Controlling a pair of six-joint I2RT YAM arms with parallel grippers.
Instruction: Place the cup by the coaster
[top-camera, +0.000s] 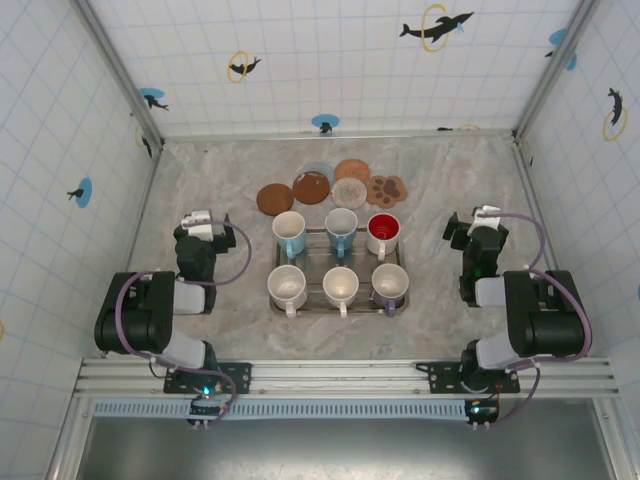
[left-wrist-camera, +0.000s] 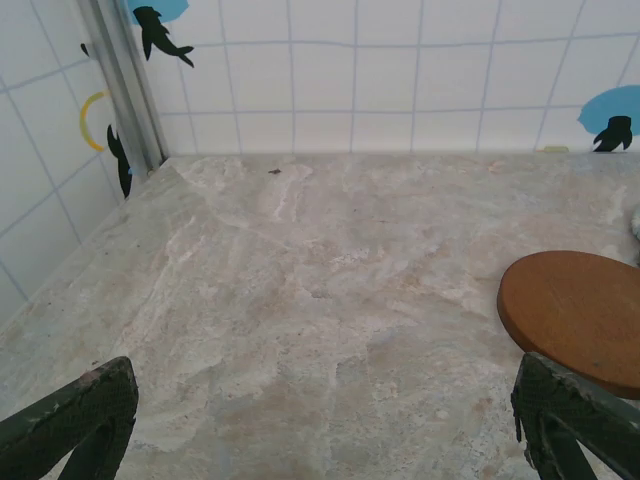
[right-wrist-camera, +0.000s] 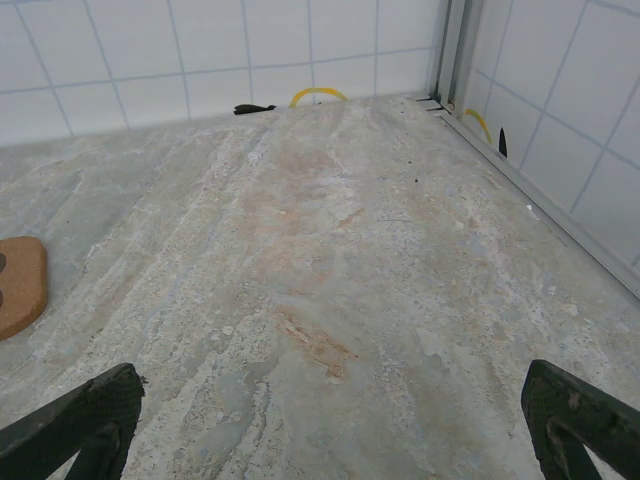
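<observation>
Both hands open and empty. The left gripper (top-camera: 200, 224) has its jaws spread wide; in its wrist view the dark fingertips (left-wrist-camera: 85, 410) sit in the bottom corners over bare marble table (left-wrist-camera: 300, 300). The right gripper (top-camera: 478, 222) is the same, its fingertips (right-wrist-camera: 90, 410) far apart.

Between the two grippers and touching neither, six cups stand upright on a metal rack (top-camera: 315, 262), mouths up and long axes vertical, in two rows of three. The front-row handles point toward the arm bases. The light blue cup (top-camera: 290, 233) is nearest the left gripper and the red cup (top-camera: 384, 233) nearest the right.

The coasters cluster just behind the rack. The round brown coaster (left-wrist-camera: 575, 315) is cut off at the frame's right edge, the paw-shaped coaster (right-wrist-camera: 15, 285) at the left edge. The grey coaster (top-camera: 318, 170) is partly covered. The back-row handles also point toward the arm bases.
</observation>
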